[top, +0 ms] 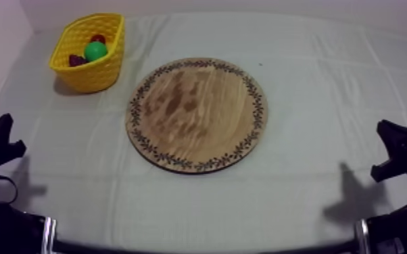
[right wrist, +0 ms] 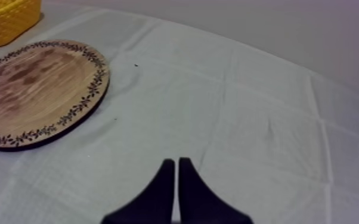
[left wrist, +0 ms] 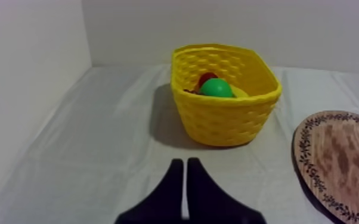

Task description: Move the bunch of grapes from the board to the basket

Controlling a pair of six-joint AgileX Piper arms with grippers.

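The board (top: 196, 115), mid-frame in the top view, lies bare, with no grapes on it. The yellow basket (top: 90, 75) at upper left holds a green fruit (top: 96, 51) and a dark purplish lump (top: 78, 60), perhaps the grapes. The left end effector (left wrist: 185, 179) and right end effector (right wrist: 177, 179) are closed on nothing. The left is nearer the basket.

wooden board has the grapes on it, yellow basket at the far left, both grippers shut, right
No: the top view shows the wooden board bare. The yellow basket is at the far left, and the left gripper and right gripper are both shut.
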